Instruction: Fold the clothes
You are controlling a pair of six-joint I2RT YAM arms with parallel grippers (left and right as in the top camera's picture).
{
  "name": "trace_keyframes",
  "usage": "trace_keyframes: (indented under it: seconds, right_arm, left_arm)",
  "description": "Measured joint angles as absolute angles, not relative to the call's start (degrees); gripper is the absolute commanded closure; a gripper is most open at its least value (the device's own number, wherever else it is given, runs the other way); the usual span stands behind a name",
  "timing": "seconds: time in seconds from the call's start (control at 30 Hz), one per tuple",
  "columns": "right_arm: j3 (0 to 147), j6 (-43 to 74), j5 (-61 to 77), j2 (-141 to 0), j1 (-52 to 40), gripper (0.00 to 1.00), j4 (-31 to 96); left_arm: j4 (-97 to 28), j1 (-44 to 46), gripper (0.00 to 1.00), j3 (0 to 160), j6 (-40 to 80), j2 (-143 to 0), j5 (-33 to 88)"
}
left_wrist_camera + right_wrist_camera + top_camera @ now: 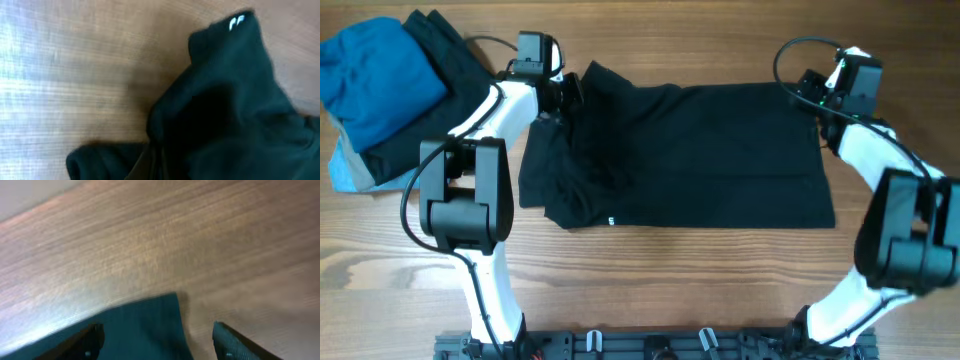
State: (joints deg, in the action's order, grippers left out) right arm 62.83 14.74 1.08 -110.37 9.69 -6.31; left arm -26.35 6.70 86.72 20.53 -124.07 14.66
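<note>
Bunched close under the left wrist lens, the black garment (pixel 720 150) is the biggest thing on the wooden counter (pixel 670 280). It lies spread flat with its long axis running left to right between the two arms, its left end rumpled and its right end square. A pile of blue and black clothes (pixel 380 90) sits well apart at the far left. Each arm reaches to a far corner: the left pincer (pixel 565 92) is at the rumpled far-left edge, where its fingers are shut on the cloth. The right pincer (pixel 157 331) is spread wide and pinches nothing. The garment's far-right corner (pixel 165 305) lies just ahead, between its fingers (pixel 90 336), so the right arm is the one nearer that corner.
</note>
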Motion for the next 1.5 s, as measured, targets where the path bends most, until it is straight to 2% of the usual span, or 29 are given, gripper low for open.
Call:
trace_keyframes:
  seconds: [0.17,0.33,0.37,0.4,0.43,0.6,0.7,0.93,1.07,1.1,1.13,1.23,1.4,1.5]
  right_arm:
    - [62.8,14.7,1.1,-118.6,9.7,0.28,-15.1]
    - [62.8,14.9,1.0,-120.4,9.7,0.40,-17.3]
    - [62.9,15.2,1.0,-120.6,9.7,0.50,-17.5]
    - [63.0,15.3,1.0,-120.6,9.7,0.67,-17.5]
    - [63.0,15.7,1.0,-120.7,9.7,0.96,-17.6]
    - [63.0,16.5,1.5,-121.2,9.7,0.96,-17.4]
    - [63.2,16.6,1.7,-119.5,10.0,0.96,-13.1]
    - [63.6,16.6,-1.4,-97.5,10.5,0.96,9.3]
    - [63.8,16.6,-1.9,-93.9,10.5,0.96,25.3]
    - [63.7,16.6,-2.1,-93.9,10.5,0.96,27.6]
    - [63.6,16.6,-2.5,-93.9,10.5,0.96,29.3]
    - [63.6,16.6,-3.3,-93.9,10.5,0.96,30.9]
    - [63.6,16.6,-3.3,-93.9,10.5,0.96,31.0]
    - [63.6,16.6,-3.3,-93.9,10.5,0.96,31.5]
  left_arm:
    - [-28.1,6.7,0.96,86.7,20.7,-124.1,14.8]
    - [-28.1,6.7,0.96,86.7,20.8,-124.1,14.8]
    - [-28.1,6.7,0.96,86.7,20.8,-124.1,14.8]
    - [-28.1,6.7,0.96,86.7,20.8,-124.1,14.8]
    - [-28.1,6.7,0.96,86.7,20.8,-124.1,14.9]
    - [-27.4,6.7,0.96,86.7,20.8,-124.1,14.8]
    - [-23.7,6.7,0.96,86.6,20.8,-124.1,14.9]
    - [-20.3,6.7,0.96,86.6,20.9,-122.4,14.9]
    - [-23.6,6.7,0.95,86.6,20.9,-122.3,14.9]
    - [-24.8,6.7,0.89,86.6,21.0,-122.3,14.9]
    - [-25.1,6.6,0.69,86.6,20.9,-122.3,14.9]
    - [-23.5,6.3,0.53,86.6,21.6,-122.3,16.1]
    - [-9.9,6.0,0.45,86.4,21.8,-122.2,16.3]
    - [-3.9,6.7,0.46,86.3,21.8,-122.5,14.2]
